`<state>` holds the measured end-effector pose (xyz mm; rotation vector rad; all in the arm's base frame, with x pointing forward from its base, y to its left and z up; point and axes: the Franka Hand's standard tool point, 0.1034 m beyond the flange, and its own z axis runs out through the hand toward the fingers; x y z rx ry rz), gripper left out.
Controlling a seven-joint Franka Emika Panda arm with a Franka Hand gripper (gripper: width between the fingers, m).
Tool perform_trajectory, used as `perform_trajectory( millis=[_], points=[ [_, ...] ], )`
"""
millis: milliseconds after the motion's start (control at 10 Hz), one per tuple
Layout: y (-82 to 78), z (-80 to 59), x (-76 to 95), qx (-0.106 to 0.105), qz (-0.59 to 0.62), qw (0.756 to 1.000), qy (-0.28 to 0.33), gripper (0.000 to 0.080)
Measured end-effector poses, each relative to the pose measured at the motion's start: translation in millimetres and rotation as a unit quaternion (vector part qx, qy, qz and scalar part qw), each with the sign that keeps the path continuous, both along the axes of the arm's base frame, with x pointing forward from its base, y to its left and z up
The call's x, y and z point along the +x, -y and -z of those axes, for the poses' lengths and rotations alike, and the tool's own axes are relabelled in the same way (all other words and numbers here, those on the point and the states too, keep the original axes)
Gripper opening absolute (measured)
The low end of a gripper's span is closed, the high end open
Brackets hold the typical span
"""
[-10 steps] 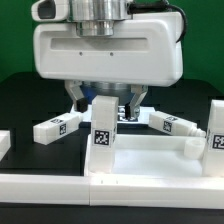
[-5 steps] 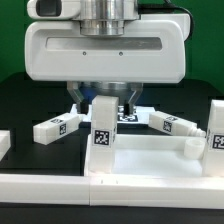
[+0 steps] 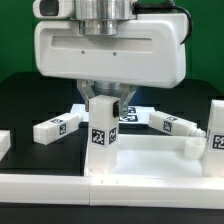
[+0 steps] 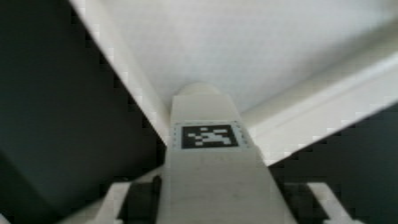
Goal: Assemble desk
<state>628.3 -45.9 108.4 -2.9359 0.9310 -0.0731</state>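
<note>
Though drawn in close around top of upright leg (image 3: 101, 138), not provably clamped on it. Flanked on both sides by fingers (image 4: 125, 208) of gripper (image 3: 103, 100), jaws partly closed; pad contact impossible to tell. Standing tag-forward on white desk panel (image 3: 150, 162), square tag also plain in wrist view. Behind, flat on black table (image 3: 20, 105): left lying leg (image 3: 55, 127) toward exterior view's left, right lying leg (image 3: 165, 124) toward exterior view's right.

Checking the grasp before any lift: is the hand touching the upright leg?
Cannot tell. The wrist view shows the hand straddling the leg, but blur hides whether any gap remains. The exterior view is no clearer.
</note>
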Motion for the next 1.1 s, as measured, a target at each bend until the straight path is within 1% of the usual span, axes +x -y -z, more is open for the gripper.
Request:
perform_trajectory(
  millis=[100,200,300,400,500,800,900,1000,1100],
  points=[
    [1.5,-0.1,0.3,0.007,0.065,0.998,0.0,0.0284],
    [0.0,-0.2,0.7,0.015,0.155,0.988,-0.003,0.0284],
    [-3.3,0.3,1.3,0.032,0.271,0.962,-0.005,0.0284],
    [-3.1,0.3,1.5,0.052,0.379,0.924,-0.005,0.0284],
    [-2.4,0.1,1.3,0.053,0.382,0.923,-0.005,0.0284],
    [-3.0,-0.1,2.4,0.061,0.473,0.879,-0.011,0.0284],
    [-1.1,-2.3,3.3,0.076,0.516,0.853,-0.026,0.0284],
    [-1.7,-2.2,3.8,0.085,0.602,0.793,-0.033,0.0285],
    [0.0,-1.2,2.2,0.083,0.624,0.776,-0.034,0.0285]
  ],
)
